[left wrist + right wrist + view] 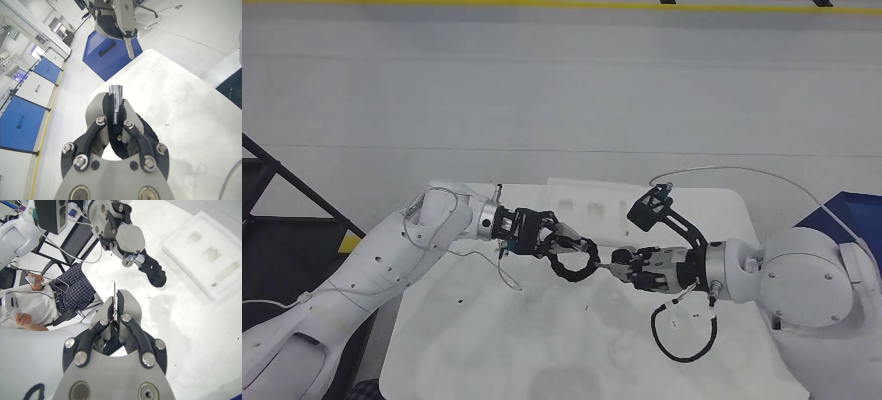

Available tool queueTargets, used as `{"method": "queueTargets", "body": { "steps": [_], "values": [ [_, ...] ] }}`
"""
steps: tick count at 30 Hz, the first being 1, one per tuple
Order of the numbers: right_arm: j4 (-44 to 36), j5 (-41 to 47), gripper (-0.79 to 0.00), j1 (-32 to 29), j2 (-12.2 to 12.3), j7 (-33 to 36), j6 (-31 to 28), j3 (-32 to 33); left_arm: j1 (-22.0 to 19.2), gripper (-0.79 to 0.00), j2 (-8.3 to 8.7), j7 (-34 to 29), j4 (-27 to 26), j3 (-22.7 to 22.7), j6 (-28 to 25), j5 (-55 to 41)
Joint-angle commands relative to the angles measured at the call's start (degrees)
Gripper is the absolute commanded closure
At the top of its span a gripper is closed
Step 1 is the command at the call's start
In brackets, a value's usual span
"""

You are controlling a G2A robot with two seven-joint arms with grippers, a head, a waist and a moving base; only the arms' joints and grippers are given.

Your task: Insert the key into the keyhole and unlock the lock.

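Observation:
My left gripper [114,105] is shut on the lock [115,98], a chrome cylinder with a black cable sleeve, held above the white table [170,91]. In the right wrist view the lock's keyhole face [126,262] points toward my right gripper [115,297], which is shut on the flat metal key [114,291]. The key's tip stands a short gap from the keyhole, a little off its line. The top view has both grippers facing each other over the table's middle, the left gripper [564,243] with the black loop [575,266] hanging from it, the right gripper [621,264] just beside it.
A white foam tray [592,205] with rectangular pockets lies at the table's far edge behind the grippers. A blue box [105,51] stands on the floor beyond the table's right side. A black cable loop [682,338] hangs under the right arm.

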Motion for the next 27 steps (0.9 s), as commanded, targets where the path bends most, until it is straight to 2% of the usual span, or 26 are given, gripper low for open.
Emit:
{"method": "queueTargets", "body": {
  "steps": [1,6,11,27],
  "values": [
    [-0.78,-1.93,0.0,-0.21,0.19,-0.08,0.9,-0.24,-0.77,0.0,-0.79,3.3,2.55,1.43,0.94,1.04],
    [-1.8,-5.98,0.0,-0.3,0.47,-1.61,2.07,-1.46,-1.85,0.0,-2.45,4.81,5.87,4.77,2.45,-0.75],
    [-2.0,-9.47,0.0,-0.04,0.56,-2.5,2.75,-4.03,-3.19,0.0,-3.31,5.03,7.44,6.97,2.67,-2.41],
    [-0.9,-11.54,0.0,1.67,0.53,-4.39,6.42,-7.65,-4.43,0.0,-3.76,5.41,8.32,9.31,3.05,-3.9]
  ]
}}
